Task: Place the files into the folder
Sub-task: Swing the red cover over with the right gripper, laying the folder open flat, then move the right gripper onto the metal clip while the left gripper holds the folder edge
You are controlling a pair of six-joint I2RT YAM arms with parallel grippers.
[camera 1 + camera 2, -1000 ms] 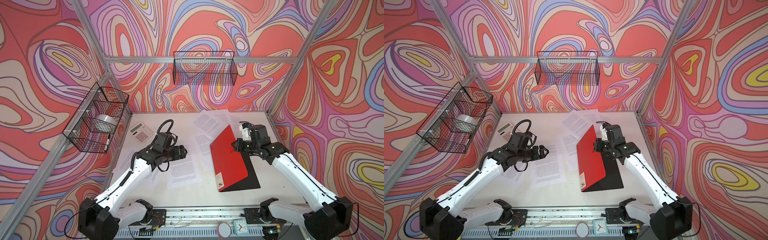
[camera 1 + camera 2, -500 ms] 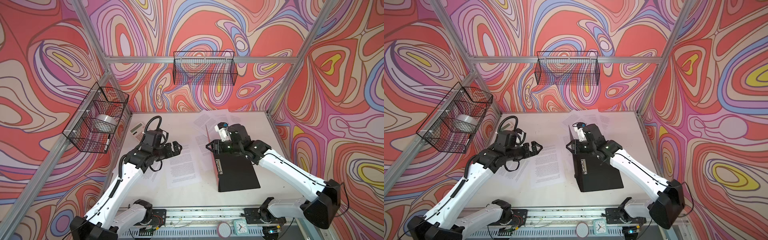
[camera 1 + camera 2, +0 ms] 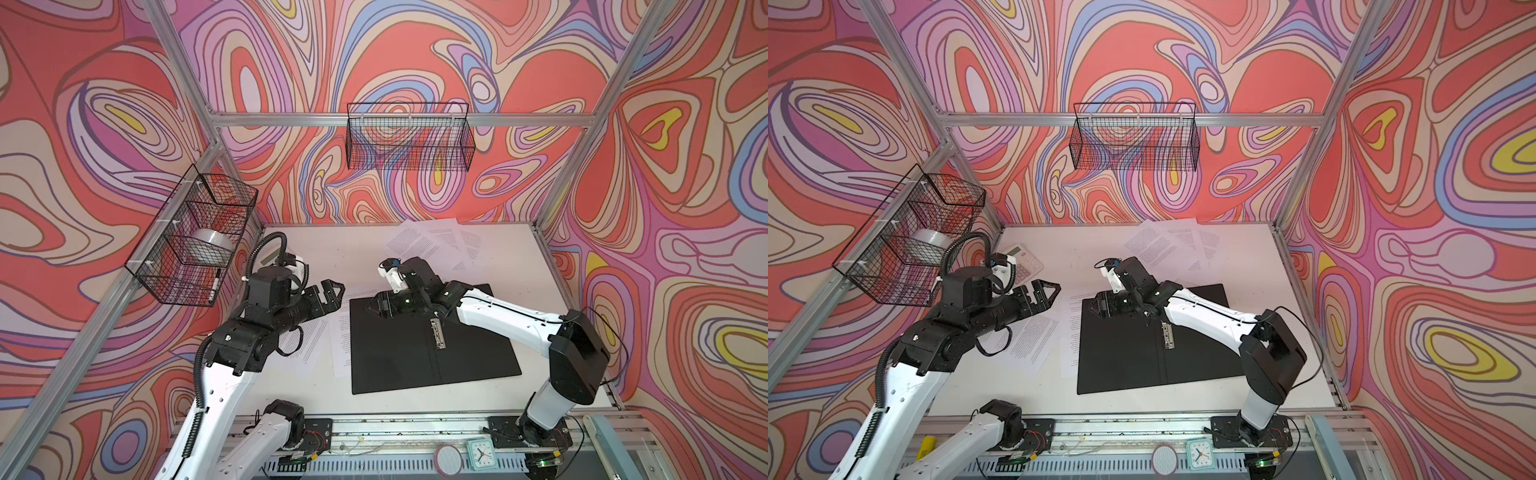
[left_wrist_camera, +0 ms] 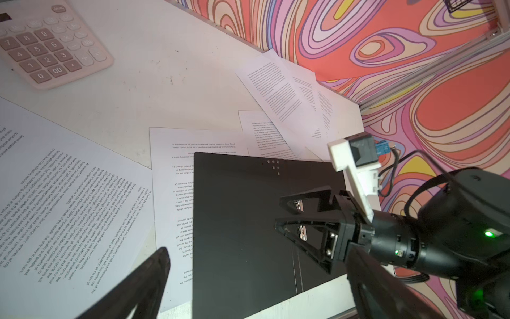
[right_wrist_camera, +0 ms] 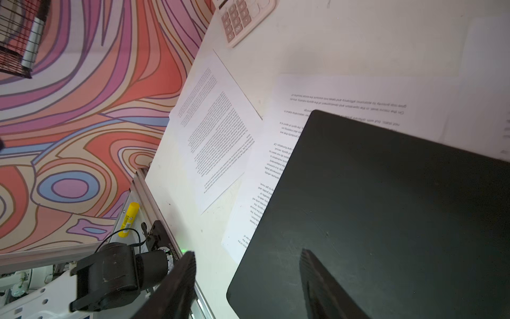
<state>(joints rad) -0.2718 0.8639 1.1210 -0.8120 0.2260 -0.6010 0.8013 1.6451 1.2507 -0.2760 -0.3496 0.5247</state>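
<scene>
in both top views the folder [image 3: 395, 357] now lies opened flat toward the front right of the desk [image 3: 353, 253], black inside up. a second ago its red cover stood upright in the right gripper [image 3: 374, 308]. that gripper has let go and hovers over the far edge of the leaf nearer the desk's left edge. the folder looks ready to load. it holds only its metal clip [image 3: 437, 333]. the files [image 3: 419, 243] lie loose at the far right corner and by the left edge. the left gripper [image 3: 332, 291] hangs spread wide, empty. the side basket [image 3: 183, 266] holds a silvery roll [image 3: 212, 241] and a pen [image 3: 214, 284]; the back basket [image 3: 409, 141] looks empty.

left wrist view: the right jaws stand apart above the black leaf, gripping nothing.

right wrist view: a printed sheet [image 5: 276, 165] sticks out from under the folder.
</scene>
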